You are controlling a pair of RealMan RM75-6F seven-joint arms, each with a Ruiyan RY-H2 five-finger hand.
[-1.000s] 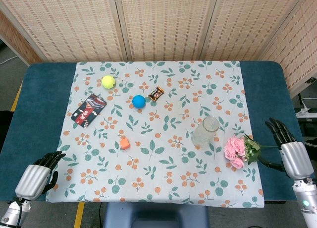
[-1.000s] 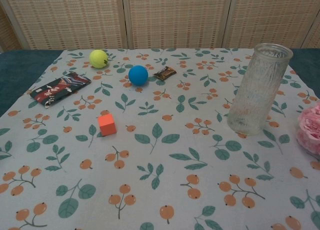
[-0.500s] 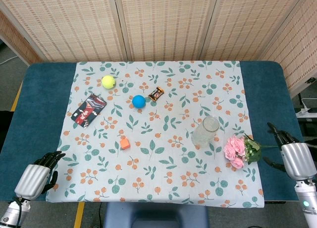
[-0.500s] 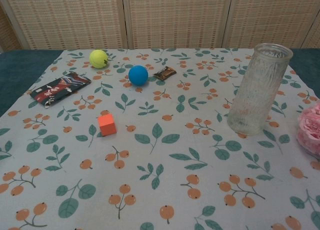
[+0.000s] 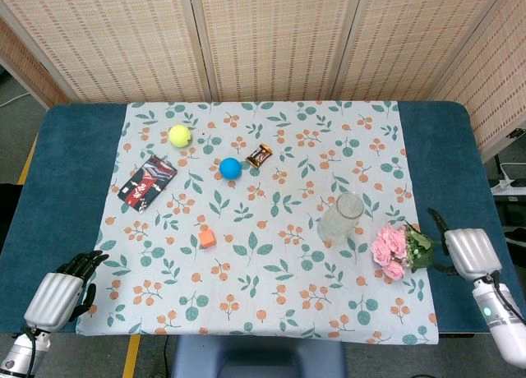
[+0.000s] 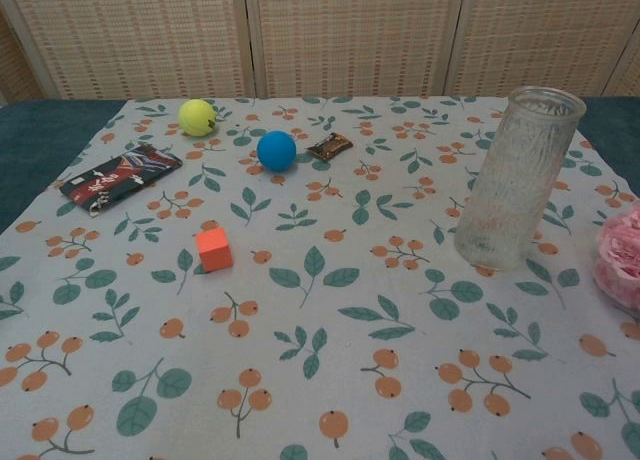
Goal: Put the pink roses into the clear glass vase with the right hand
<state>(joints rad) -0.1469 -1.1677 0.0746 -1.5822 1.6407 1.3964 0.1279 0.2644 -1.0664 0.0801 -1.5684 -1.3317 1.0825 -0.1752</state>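
The pink roses [image 5: 389,251] lie on the flowered cloth near the table's right edge, blooms to the left and green stems pointing right; the chest view catches only the blooms [image 6: 620,255] at its right border. Just left of them stands the clear glass vase [image 5: 340,218], upright and empty, also large in the chest view [image 6: 518,178]. My right hand [image 5: 464,251] hovers low at the stem ends, back turned up, nearly level, index finger stretched forward and the others curled under, holding nothing. My left hand [image 5: 56,294] rests at the near left corner, empty, fingers loosely extended.
On the left half of the cloth lie a yellow tennis ball [image 5: 179,135], a blue ball [image 5: 230,168], a brown snack bar [image 5: 259,155], a dark patterned packet [image 5: 148,181] and an orange cube [image 5: 207,237]. The table's right edge runs just beyond my right hand.
My right hand has moved left towards the rose stems and turned somewhat, and is now lower. The roses, the vase and my left hand have not moved.
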